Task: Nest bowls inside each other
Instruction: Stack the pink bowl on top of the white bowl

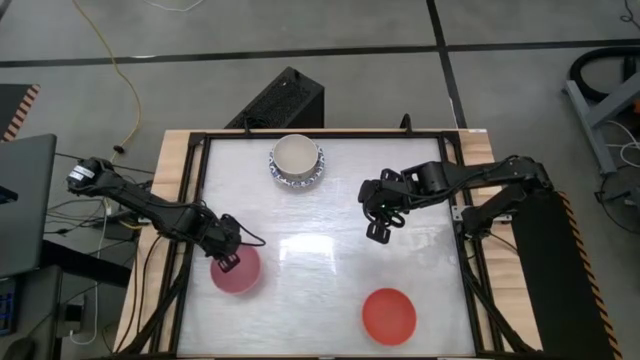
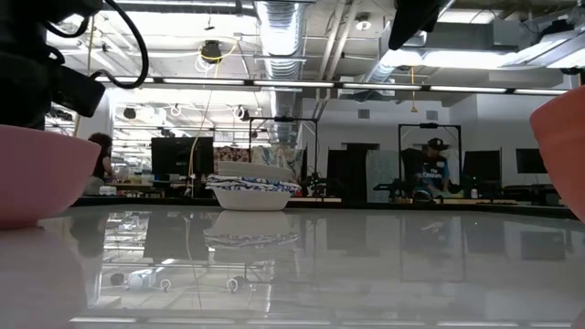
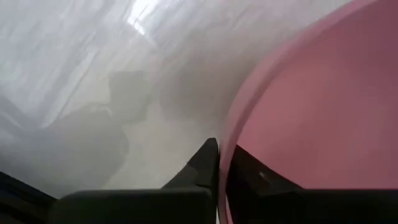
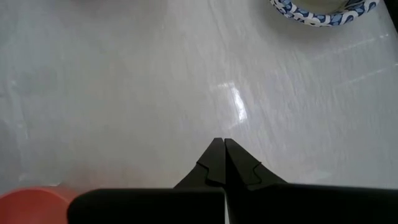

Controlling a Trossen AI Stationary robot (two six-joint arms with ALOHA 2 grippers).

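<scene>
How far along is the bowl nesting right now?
Done: the blue-patterned bowls at the far edge already look stacked. In hand: the left gripper is shut on the pink bowl's rim. Left: the pink and red bowl still need nesting. The right gripper hovers shut, empty.

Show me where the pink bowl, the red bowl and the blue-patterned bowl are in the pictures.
pink bowl [image 1: 240,274]: high view, on its inside, beside the left arm.
red bowl [image 1: 388,315]: high view, middle of its inside.
blue-patterned bowl [image 1: 297,157]: high view, on its white inside.
</scene>
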